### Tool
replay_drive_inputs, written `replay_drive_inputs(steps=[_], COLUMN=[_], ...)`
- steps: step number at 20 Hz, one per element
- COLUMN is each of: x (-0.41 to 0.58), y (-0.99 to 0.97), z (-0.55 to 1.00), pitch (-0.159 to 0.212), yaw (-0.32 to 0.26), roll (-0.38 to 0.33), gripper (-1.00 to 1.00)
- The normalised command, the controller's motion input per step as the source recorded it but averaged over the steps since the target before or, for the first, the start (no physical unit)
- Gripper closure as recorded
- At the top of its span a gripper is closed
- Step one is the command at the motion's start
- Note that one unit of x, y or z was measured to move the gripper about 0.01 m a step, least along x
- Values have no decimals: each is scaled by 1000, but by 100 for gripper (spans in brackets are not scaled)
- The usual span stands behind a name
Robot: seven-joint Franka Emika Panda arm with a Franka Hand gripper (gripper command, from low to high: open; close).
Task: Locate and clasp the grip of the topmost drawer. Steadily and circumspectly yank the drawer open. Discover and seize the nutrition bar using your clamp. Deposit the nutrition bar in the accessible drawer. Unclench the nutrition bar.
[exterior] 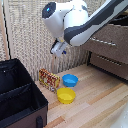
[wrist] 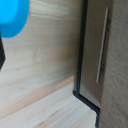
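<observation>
The topmost drawer (exterior: 109, 42) is a dark-brown front with a silvery bar handle (exterior: 103, 41), pulled open from the dresser at the exterior view's right. The nutrition bar (exterior: 49, 79), red and yellow, leans by the woven wall on the wooden floor. My clamp (exterior: 56, 50) hangs open and empty in the air above the bar, well to the left of the dresser. The wrist view shows a drawer front with a silvery handle (wrist: 102, 45) beside the floor. I cannot tell which drawer that is. One dark finger (wrist: 1, 54) shows at that picture's edge.
A blue bowl (exterior: 70, 80) (wrist: 12, 17) and a yellow bowl (exterior: 66, 95) sit next to the bar. A black open case (exterior: 17, 95) fills the exterior view's left. A like drawer (exterior: 111, 63) lies below the topmost one. A woven wall (exterior: 25, 30) stands behind.
</observation>
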Motion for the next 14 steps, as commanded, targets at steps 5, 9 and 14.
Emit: replay_drive_inputs(steps=[5, 9, 14], x=[539, 575, 560], y=[340, 304, 282], z=[30, 98, 106], pitch=[159, 147, 134], yaw=[-126, -130, -137], roll=[295, 275, 275], gripper=[-100, -100, -100])
